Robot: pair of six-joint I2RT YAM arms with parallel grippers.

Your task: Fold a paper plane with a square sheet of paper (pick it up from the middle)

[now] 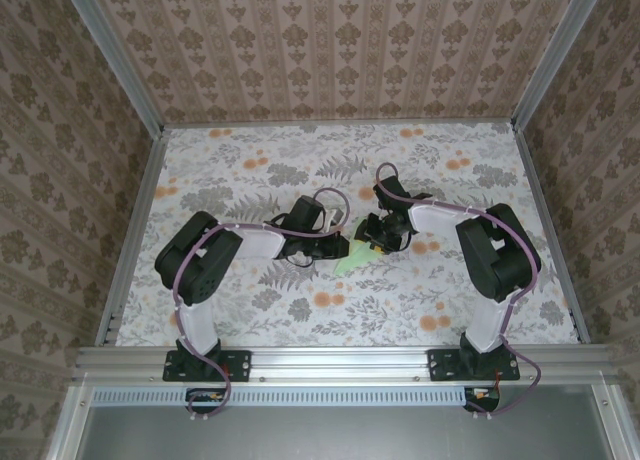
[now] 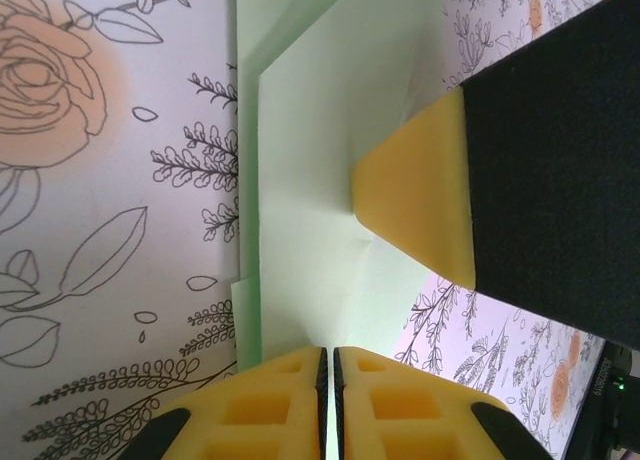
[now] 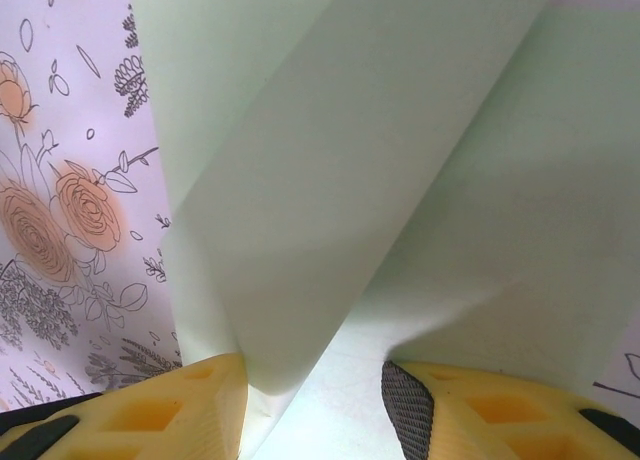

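Folded pale green paper (image 3: 400, 180) lies on the floral counter (image 3: 70, 230). A diagonal flap overlaps it, its lower corner reaching down between the parted yellow fingers (image 3: 150, 410).

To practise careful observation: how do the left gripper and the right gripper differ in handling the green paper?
The left gripper has its jaws nearly shut over the paper; the right gripper has its jaws apart, with a raised flap between them. Seen from above, the left gripper reaches in from the left, the right gripper from the right. Both are yellow at the tips.
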